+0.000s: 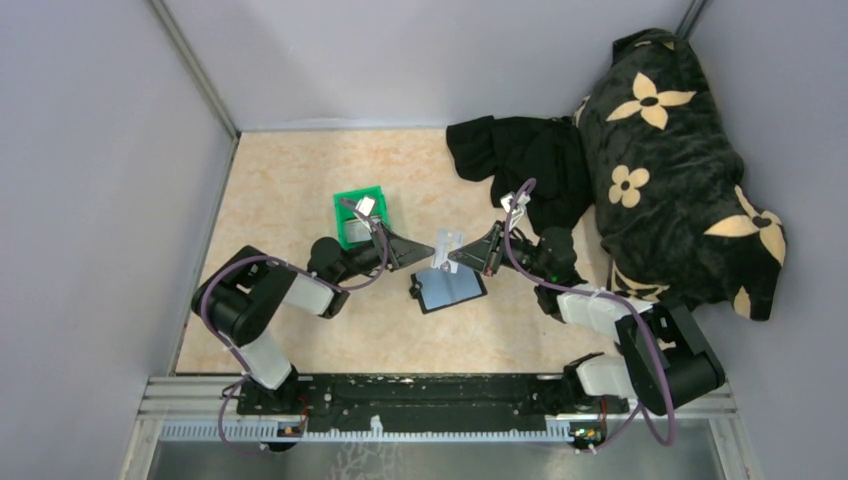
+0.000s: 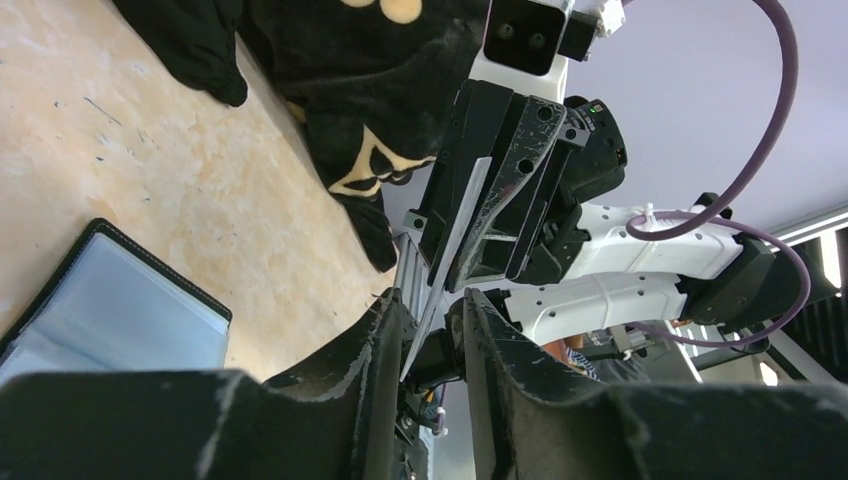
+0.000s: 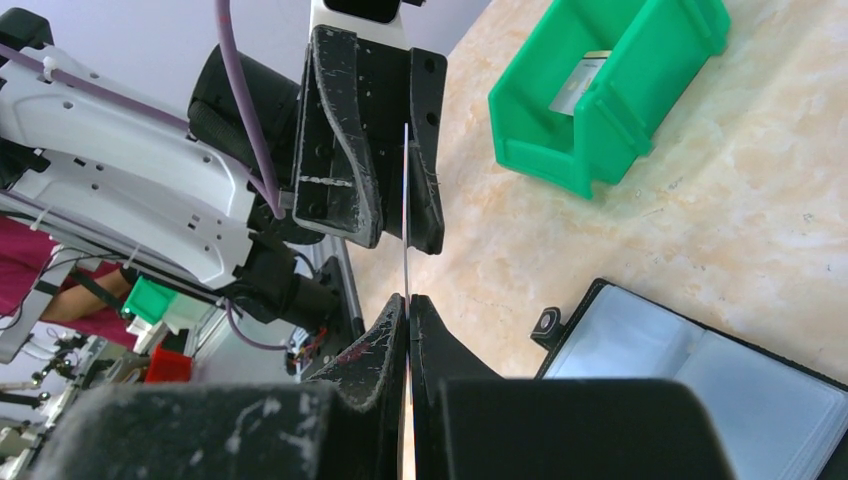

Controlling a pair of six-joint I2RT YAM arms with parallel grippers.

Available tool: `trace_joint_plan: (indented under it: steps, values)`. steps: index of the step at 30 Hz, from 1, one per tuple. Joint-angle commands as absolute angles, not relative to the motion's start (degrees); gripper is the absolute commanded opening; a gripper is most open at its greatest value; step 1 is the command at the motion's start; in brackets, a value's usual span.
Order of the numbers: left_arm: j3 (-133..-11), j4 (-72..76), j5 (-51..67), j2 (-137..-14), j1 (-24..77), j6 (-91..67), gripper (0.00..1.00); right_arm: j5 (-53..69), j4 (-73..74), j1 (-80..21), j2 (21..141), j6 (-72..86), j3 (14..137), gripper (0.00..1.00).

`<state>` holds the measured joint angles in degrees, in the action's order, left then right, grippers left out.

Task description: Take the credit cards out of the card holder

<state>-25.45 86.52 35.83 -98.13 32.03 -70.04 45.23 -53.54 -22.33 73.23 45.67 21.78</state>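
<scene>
Grey-white card (image 1: 447, 243): the right gripper (image 3: 408, 302) pinches one edge, while the left gripper (image 2: 430, 308) has its fingers spread around the opposite edge. Below them the card holder (image 1: 450, 289) lies open.

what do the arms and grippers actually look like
The left arm and right arm share white shells between black joint housings, each trailed by a purple cable. The left gripper and right gripper are black, wedge-shaped, with two scratched, scuffed fingers.
</scene>
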Motion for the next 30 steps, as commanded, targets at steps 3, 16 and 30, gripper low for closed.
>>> trace_joint_plan:
  steps: [3,16,30]
  values:
    - [-25.31,102.57,36.59,-96.87,32.47,-70.38,0.38,45.49,-58.18,-22.15,74.12,46.48,23.89,0.00]
    - [-25.50,102.58,37.40,-99.87,33.92,-70.23,0.36,44.82,-58.23,-22.14,75.26,46.68,26.11,0.00]
    - [-27.37,102.57,41.24,-100.99,34.01,-71.89,0.00,43.91,-52.20,-22.06,74.68,41.97,27.73,0.32]
